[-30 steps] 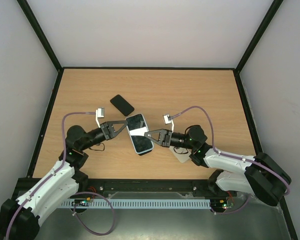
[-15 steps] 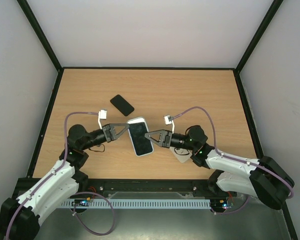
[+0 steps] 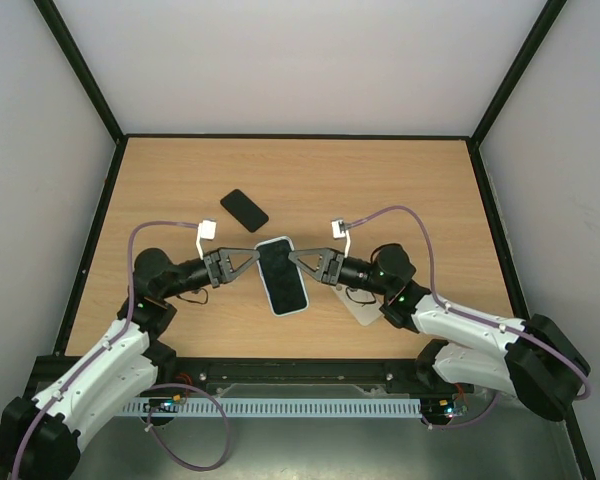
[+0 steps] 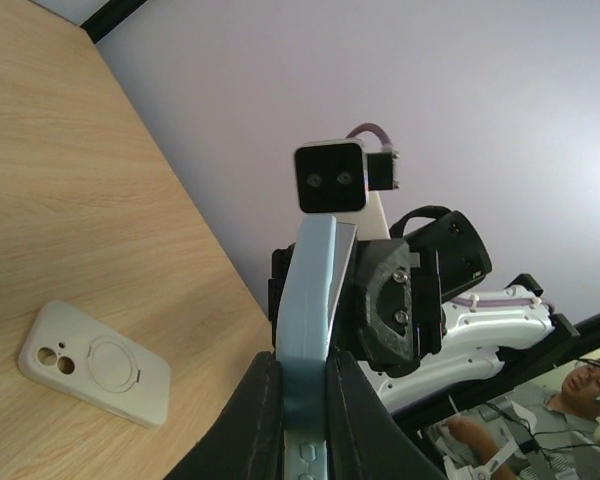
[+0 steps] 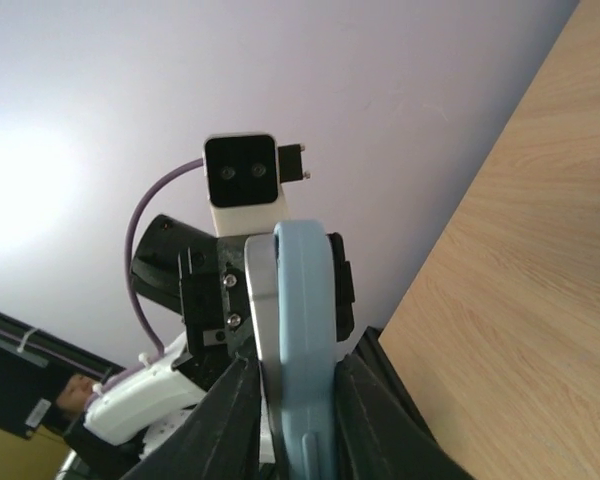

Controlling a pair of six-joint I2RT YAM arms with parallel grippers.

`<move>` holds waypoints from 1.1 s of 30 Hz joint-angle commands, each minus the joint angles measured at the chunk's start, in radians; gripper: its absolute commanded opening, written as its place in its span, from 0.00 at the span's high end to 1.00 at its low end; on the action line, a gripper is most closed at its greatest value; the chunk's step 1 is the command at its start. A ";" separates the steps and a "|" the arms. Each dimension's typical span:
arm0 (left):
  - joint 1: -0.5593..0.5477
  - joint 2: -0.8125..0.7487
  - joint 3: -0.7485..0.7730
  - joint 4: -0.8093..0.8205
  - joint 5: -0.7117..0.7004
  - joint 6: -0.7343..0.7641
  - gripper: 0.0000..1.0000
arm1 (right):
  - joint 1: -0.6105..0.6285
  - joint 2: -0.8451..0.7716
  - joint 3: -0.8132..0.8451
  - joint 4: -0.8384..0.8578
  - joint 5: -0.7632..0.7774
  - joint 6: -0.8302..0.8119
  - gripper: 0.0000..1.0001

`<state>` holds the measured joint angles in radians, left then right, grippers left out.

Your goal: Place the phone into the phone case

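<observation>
Your left pincer (image 3: pixel 257 259) and right pincer (image 3: pixel 299 261) both have hold of the phone (image 3: pixel 283 278), one from each long side, near its far end. Overhead, the phone shows its dark screen up with a pale blue rim, lying between the two arms at mid-table (image 3: pixel 380 180). In the left wrist view, the left pincer (image 4: pixel 305 400) is closed to a narrow gap, fingers pressed on both faces of the phone (image 4: pixel 315 290), which is seen edge-on. The right wrist view shows the same: right pincer (image 5: pixel 302 400) nearly closed, clamped on the thin blue edge (image 5: pixel 302 300). The white phone case (image 4: pixel 93 362) (image 3: pixel 363 312) lies flat on the table, camera cutout and ring showing, apart from the phone; overhead it is partly hidden under your right arm. A small black slab (image 3: pixel 244 209) rests on the table beyond the phone, not touching it.
</observation>
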<state>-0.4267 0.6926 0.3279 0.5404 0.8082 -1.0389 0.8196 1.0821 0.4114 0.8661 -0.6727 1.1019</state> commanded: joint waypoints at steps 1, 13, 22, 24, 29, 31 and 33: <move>0.002 -0.003 0.026 0.030 0.059 0.011 0.97 | 0.006 0.008 0.061 0.054 0.026 -0.026 0.85; 0.002 0.043 0.037 0.031 0.033 -0.010 0.61 | 0.006 0.073 0.034 0.142 -0.026 -0.006 0.98; 0.003 0.055 0.053 0.012 0.051 0.035 0.96 | 0.006 0.049 0.023 0.088 -0.010 -0.020 0.67; 0.003 0.052 0.060 -0.006 0.058 0.049 0.97 | 0.006 0.035 0.028 0.058 0.005 -0.022 0.57; 0.003 0.049 0.077 -0.011 0.115 0.064 0.98 | 0.004 0.024 0.048 0.041 0.003 -0.010 0.49; 0.003 0.046 0.082 -0.014 0.130 0.069 0.98 | 0.005 0.024 0.063 0.026 -0.001 -0.020 0.49; 0.003 0.040 0.086 -0.014 0.141 0.069 0.98 | 0.005 0.027 0.069 0.014 -0.001 -0.033 0.49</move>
<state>-0.4221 0.7536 0.3618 0.4927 0.8909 -0.9855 0.8196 1.1294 0.4339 0.8856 -0.6731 1.0882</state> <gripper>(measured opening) 0.101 0.508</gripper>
